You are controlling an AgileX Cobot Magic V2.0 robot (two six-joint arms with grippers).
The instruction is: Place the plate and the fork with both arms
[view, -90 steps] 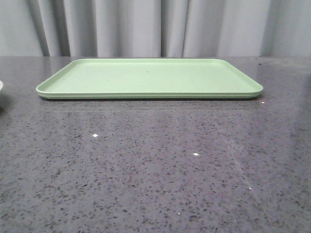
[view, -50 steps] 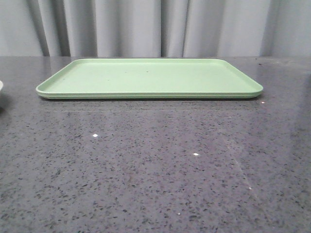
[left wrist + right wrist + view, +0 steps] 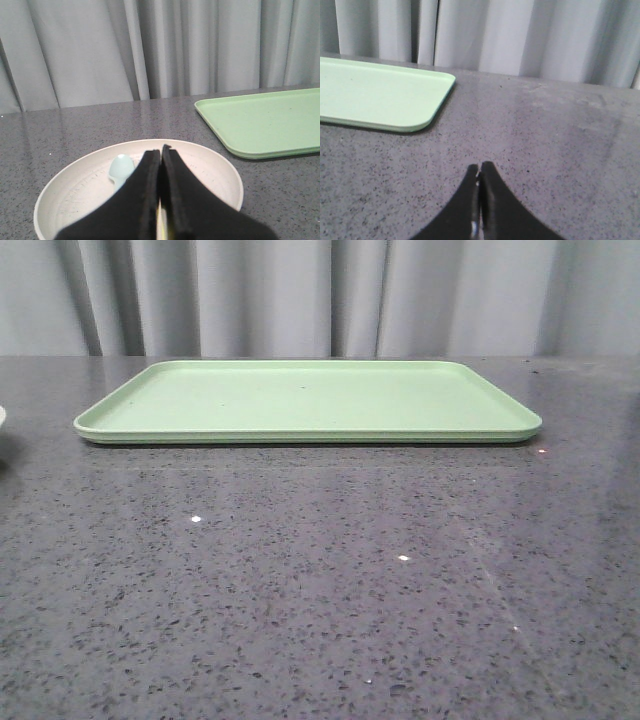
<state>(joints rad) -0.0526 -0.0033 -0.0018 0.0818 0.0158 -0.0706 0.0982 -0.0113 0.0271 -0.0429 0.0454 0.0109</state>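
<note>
We find the plate [image 3: 138,192] on the tabletop [image 3: 320,580] to the left of the light-green tray [image 3: 310,400], apart from it; in the front view only a sliver of its rim [image 3: 2,417] shows at the left edge. Inside the plate sits a small pale-blue spoon [image 3: 121,169]. The left gripper [image 3: 160,150] hangs over the plate with its jaws pressed together, and a thin yellow strip shows low between the fingers [image 3: 142,200]; we think it may be the fork [image 3: 162,226], but the view is too poor to say for sure. The right gripper [image 3: 479,169] is over bare tabletop to the right of the tray, jaws pressed together with nothing between them. The tray lies flat toward the far side, before grey curtains [image 3: 320,295].
</note>
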